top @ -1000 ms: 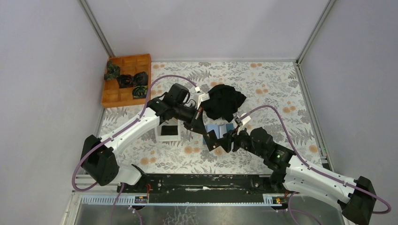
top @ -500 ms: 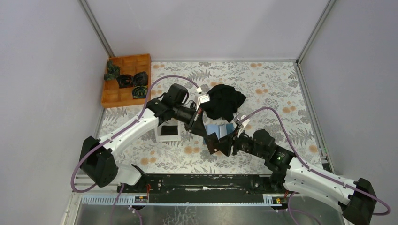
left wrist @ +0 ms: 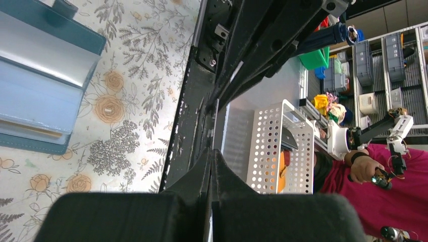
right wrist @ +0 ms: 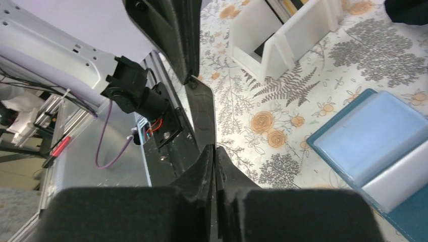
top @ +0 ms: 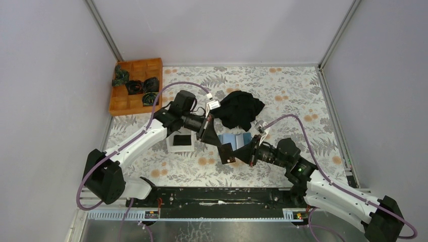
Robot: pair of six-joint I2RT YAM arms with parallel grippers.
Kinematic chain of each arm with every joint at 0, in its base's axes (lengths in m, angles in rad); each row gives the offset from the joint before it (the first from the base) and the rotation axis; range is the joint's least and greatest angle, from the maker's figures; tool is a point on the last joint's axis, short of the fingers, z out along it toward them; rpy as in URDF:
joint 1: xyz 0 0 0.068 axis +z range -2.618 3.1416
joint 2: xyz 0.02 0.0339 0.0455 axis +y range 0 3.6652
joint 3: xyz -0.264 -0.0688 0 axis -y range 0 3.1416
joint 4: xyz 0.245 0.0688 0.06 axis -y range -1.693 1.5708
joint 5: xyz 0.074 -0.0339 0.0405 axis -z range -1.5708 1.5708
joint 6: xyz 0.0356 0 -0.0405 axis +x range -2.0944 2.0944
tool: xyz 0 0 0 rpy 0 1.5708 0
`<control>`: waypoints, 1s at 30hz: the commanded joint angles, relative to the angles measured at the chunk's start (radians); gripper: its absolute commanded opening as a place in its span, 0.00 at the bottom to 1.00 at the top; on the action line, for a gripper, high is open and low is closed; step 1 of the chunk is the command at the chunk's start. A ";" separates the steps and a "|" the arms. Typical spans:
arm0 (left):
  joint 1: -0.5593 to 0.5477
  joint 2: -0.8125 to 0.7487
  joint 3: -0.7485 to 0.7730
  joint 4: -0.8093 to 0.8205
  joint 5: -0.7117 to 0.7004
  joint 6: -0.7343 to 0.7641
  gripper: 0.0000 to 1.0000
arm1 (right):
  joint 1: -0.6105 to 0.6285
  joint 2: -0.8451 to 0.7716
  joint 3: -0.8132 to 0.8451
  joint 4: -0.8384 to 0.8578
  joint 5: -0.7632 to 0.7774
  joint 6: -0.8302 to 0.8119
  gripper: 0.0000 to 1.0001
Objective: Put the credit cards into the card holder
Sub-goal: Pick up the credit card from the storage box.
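The black card (top: pixel 226 153) is held off the surface (top: pixel 282 96), pinched at one edge by the left jaws and at the opposite edge by the right jaws. Both pairs are closed to the card's thickness, tip facing tip. The card holder (top: pixel 235 138) lies open just beyond the tips, pale inner face up; whether it holds a card I cannot tell. Another dark card (top: pixel 182 138) sits in the white tray (top: pixel 180 148) beside the left jaws. This looks like a hand-over, with insertion not yet done.
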 commanded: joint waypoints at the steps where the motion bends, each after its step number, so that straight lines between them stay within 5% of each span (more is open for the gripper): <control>1: 0.016 -0.029 -0.019 0.143 0.078 -0.071 0.00 | -0.019 0.037 0.000 0.137 -0.086 0.050 0.01; 3: 0.023 -0.025 -0.026 0.163 0.072 -0.089 0.07 | -0.022 0.042 0.005 0.141 -0.092 0.055 0.00; 5: 0.031 -0.029 -0.039 0.191 0.041 -0.115 0.26 | -0.024 0.043 0.010 0.136 -0.092 0.052 0.00; 9: 0.069 -0.037 -0.078 0.295 -0.081 -0.210 0.40 | -0.031 0.044 0.021 0.108 -0.083 0.042 0.00; 17: 0.101 -0.044 -0.140 0.485 -0.353 -0.365 0.51 | -0.036 0.063 0.039 0.029 -0.022 0.020 0.00; 22: 0.099 -0.091 -0.239 0.558 -0.642 -0.428 0.45 | -0.037 0.089 0.068 -0.059 0.111 -0.007 0.00; 27: 0.068 -0.125 -0.324 0.598 -0.824 -0.451 0.18 | -0.042 0.172 0.124 -0.151 0.277 -0.020 0.00; 30: 0.002 -0.079 -0.308 0.571 -0.876 -0.422 0.11 | -0.056 0.239 0.163 -0.188 0.333 -0.014 0.00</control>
